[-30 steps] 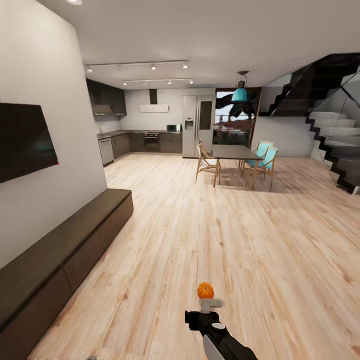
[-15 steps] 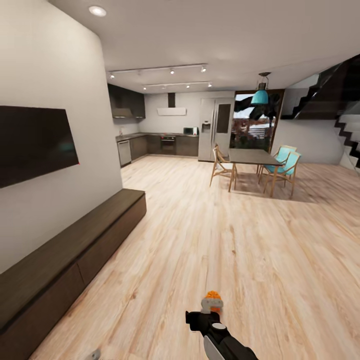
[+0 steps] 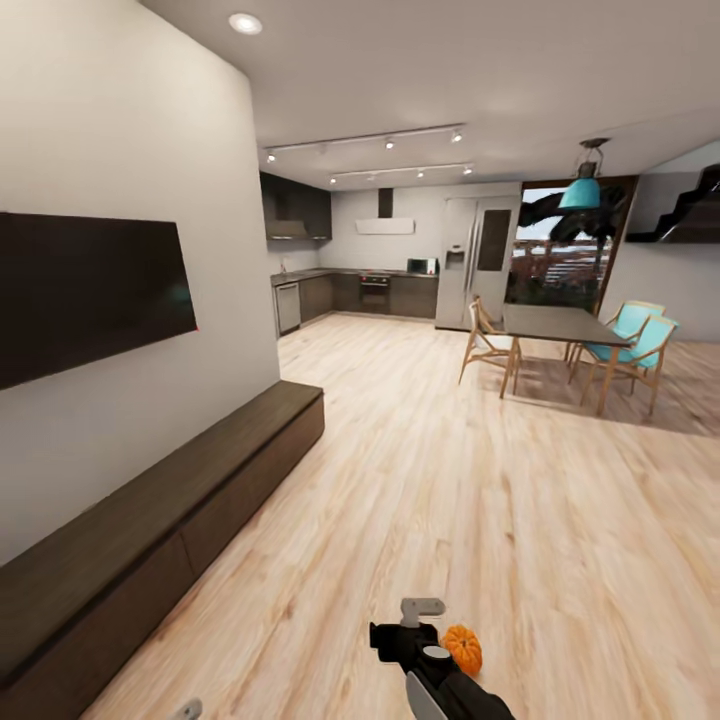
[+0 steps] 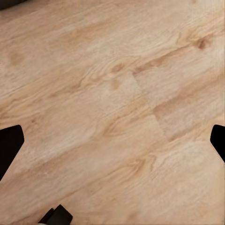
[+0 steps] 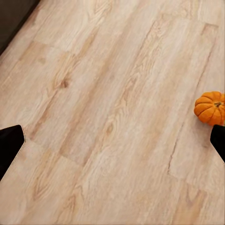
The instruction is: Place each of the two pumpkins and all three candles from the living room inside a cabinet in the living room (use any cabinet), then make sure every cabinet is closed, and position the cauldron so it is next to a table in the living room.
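Your right hand (image 3: 412,622) hangs spread and empty; a pumpkin (image 3: 462,647) lies on the wooden floor (image 3: 480,520) just to its right. The cabinet (image 3: 150,520) stands away to the left, drawers closed.

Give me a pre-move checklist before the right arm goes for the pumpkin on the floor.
1. Pumpkin located: ok, on the wood floor just beside the right arm.
2. Pumpkin upright: ok, stem up in the right wrist view.
3. Right gripper free: ok, open, only bare floor between its fingertips.
4. Left gripper free: ok, open over bare floor.
5. Cabinet ready to receive: not ok, drawers shut.
6. Candles and cauldron located: cannot tell.
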